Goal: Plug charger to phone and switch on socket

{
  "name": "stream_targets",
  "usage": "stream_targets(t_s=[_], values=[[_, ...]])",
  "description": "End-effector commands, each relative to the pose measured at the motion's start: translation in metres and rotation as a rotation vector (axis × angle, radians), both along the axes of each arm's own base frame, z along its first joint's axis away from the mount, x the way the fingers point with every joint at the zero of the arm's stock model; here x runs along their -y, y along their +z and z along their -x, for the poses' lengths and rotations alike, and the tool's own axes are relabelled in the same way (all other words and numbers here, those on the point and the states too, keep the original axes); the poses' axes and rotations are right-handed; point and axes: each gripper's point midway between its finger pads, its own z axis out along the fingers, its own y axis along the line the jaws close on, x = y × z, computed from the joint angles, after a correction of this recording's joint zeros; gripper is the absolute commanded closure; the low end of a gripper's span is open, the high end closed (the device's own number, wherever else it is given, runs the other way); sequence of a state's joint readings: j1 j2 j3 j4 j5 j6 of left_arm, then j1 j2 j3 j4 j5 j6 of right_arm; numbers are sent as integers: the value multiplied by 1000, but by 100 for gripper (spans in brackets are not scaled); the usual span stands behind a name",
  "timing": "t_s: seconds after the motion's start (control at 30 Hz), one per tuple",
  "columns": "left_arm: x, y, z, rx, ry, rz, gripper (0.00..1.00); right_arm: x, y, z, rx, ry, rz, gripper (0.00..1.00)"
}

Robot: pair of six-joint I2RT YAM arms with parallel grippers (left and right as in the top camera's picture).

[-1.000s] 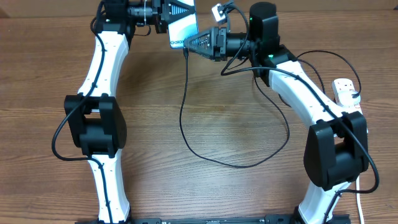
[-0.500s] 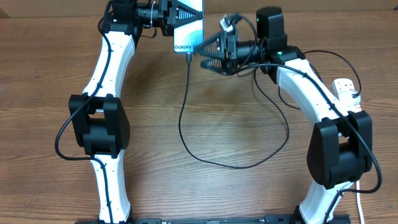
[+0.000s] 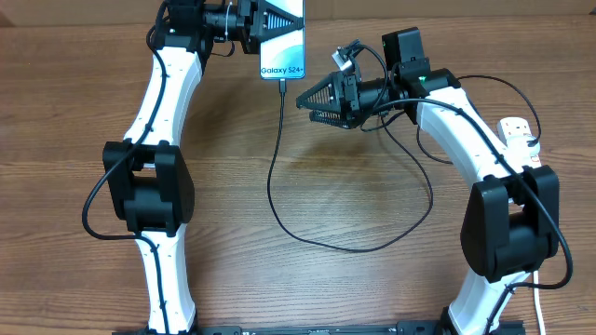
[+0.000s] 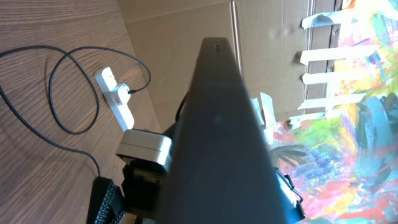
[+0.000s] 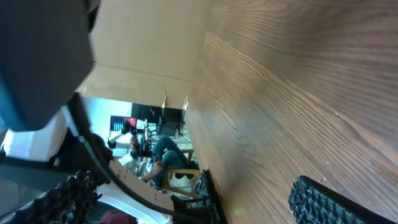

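My left gripper point(image 3: 272, 26) is shut on the phone point(image 3: 284, 58) and holds it up at the back of the table, its blue screen reading "Galaxy S24+". The charger point(image 3: 271, 177), a thin black cable, hangs from the phone's lower edge and loops across the table toward the right. My right gripper point(image 3: 305, 101) is open and empty, just right of and below the phone, apart from the cable. The socket point(image 3: 515, 133), a white power strip, lies at the far right. In the left wrist view the phone's dark back point(image 4: 217, 143) fills the middle, with the socket point(image 4: 115, 98) and the cable point(image 4: 53, 74) beyond it.
Brown cardboard walls stand behind the table point(image 3: 372, 19). The right arm point(image 3: 466, 140) lies between the cable loop and the socket. The right wrist view shows wood grain point(image 5: 298, 93) between the spread fingers point(image 5: 199, 208).
My right gripper has left the phone's lower edge and drawn back to the right and down, open. The left gripper shifted the phone a little to the right. The cable stays at the phone.
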State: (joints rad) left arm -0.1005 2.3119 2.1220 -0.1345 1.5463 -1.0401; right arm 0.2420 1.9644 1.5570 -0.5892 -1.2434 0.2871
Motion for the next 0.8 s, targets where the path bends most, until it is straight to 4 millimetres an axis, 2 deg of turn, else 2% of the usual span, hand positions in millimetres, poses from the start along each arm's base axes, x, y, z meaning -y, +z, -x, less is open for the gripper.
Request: stream_targets(t_s=[0.0, 0.37, 0.53, 0.63, 0.77], values=[[-2, 22, 12, 70, -31, 17, 96, 2, 18, -1, 99, 34, -56, 0], [2, 22, 13, 114, -35, 20, 96, -1, 42, 0, 171, 92, -161, 0], [4, 21, 12, 101, -24, 14, 96, -5, 42, -12, 124, 33, -125, 8], [7, 16, 11, 37, -11, 1, 96, -14, 39, -18, 89, -7, -93, 19], [12, 8, 7, -19, 27, -25, 96, -27, 45, -14, 104, 11, -105, 37]])
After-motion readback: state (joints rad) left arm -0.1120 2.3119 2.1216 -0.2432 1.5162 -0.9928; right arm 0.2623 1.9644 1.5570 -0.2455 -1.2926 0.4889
